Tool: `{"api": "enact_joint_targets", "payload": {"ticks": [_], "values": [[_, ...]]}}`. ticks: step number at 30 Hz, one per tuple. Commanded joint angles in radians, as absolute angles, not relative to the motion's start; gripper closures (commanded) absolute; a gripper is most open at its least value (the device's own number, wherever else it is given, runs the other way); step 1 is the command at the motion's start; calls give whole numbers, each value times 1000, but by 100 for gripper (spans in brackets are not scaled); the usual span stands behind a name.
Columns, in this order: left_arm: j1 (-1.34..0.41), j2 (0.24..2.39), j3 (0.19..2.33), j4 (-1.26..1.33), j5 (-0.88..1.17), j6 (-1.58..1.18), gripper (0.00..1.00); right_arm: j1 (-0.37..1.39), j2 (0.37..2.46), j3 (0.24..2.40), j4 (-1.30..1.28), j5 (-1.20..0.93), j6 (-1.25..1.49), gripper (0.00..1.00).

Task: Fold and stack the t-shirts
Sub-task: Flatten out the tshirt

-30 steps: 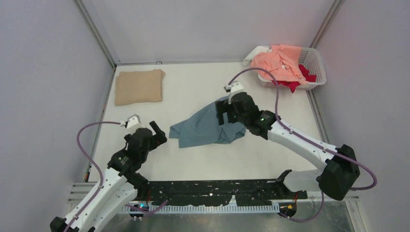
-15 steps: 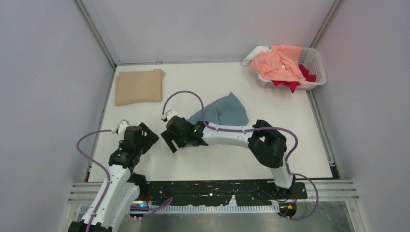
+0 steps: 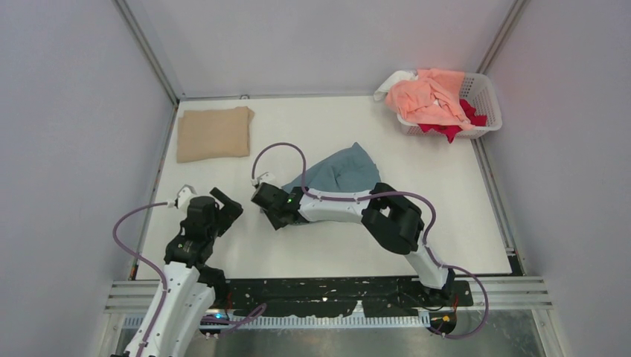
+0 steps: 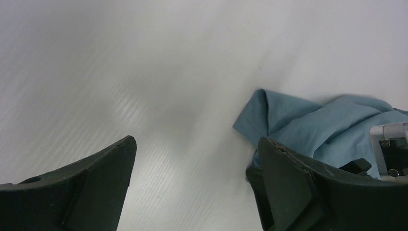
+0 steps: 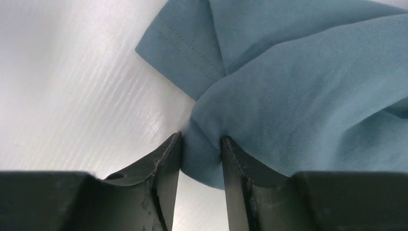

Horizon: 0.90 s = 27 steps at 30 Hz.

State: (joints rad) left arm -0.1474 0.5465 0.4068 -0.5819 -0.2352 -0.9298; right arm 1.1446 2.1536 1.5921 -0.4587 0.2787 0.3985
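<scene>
A: What has the right hand (image 5: 201, 138) got?

B: It is pinched narrow on a fold at the edge of the teal shirt (image 5: 288, 96). The cloth fills the gap and touches both fingers (image 5: 163, 163). A hemmed sleeve with two rows of stitching lies flat just past the fingertips.

A: And the left hand (image 3: 225, 203)?

B: It is spread wide and holds nothing. It hangs over bare counter (image 3: 298, 126), near the shirt's left end but apart from it.

A: Where does the teal shirt sit?

B: It lies crumpled mid-counter. From above, the right arm (image 3: 335, 207) lies across its near edge, so I can't make out that part. In the left wrist view a finger cuts off its lower side.

A: Any writing on it?

B: I can't read any print or tag on the parts that show.

A: And further out?

B: The tan shirt (image 3: 214, 133) lies folded flat at the far left corner. The basket (image 3: 482, 89) stands at the far right. The peach shirt (image 3: 428, 97) is heaped over its rim. The red shirt (image 3: 454, 128) is mostly buried under that, spilling out at the front. Only a corner of the white shirt (image 3: 394, 80) shows, at the basket's left end.
</scene>
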Motion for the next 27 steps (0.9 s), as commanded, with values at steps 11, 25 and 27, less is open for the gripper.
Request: {"api": "enact_joint_targets", "payload": {"ticks": [11, 25, 27], "values": [[-140, 608, 398, -453, -118, -872, 1, 1144, 1894, 1548, -438, 341, 324, 92], [-187, 1139, 583, -245, 136, -851, 1, 726, 1127, 897, -381, 414, 434, 92], [-215, 1226, 624, -235, 129, -848, 1, 667, 1065, 844, -392, 414, 434, 91]]}}
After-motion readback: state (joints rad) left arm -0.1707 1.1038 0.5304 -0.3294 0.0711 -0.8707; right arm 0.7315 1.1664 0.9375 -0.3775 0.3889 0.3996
